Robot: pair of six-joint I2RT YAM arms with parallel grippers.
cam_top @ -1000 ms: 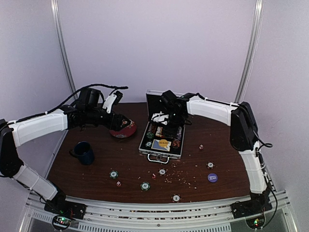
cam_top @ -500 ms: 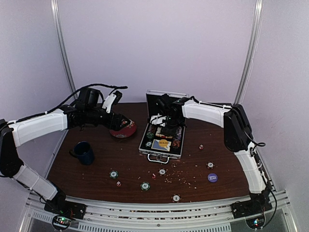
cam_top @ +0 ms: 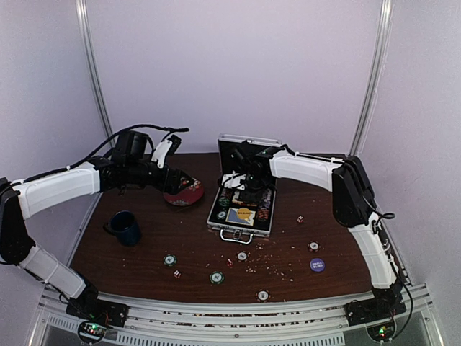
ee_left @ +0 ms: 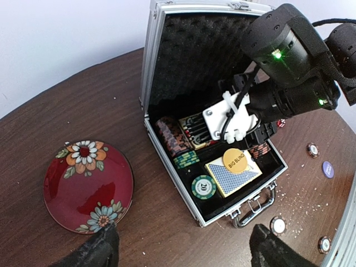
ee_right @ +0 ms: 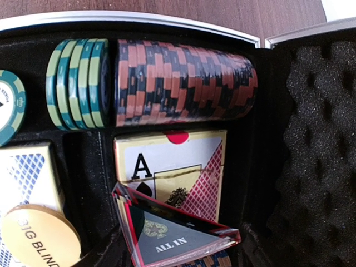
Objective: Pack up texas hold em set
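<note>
right gripper (ee_right: 181,250) grasps the all in triangle (ee_right: 178,233) over the card box (ee_right: 172,167) in the case (ee_left: 194,72); next: lower, release. left gripper (ee_left: 183,250) gapes empty.

Ribbed aluminium case (ee_left: 148,58), glossy plate (ee_left: 88,186), wooden table (ee_left: 67,117)

right end effector (cam_top: 241,178) — over open case (cam_top: 213,210) | chips (cam_top: 217,277) loose on table (cam_top: 158,234)

Overhead plus close wrist views, sharing case (ee_left: 189,61)
</note>
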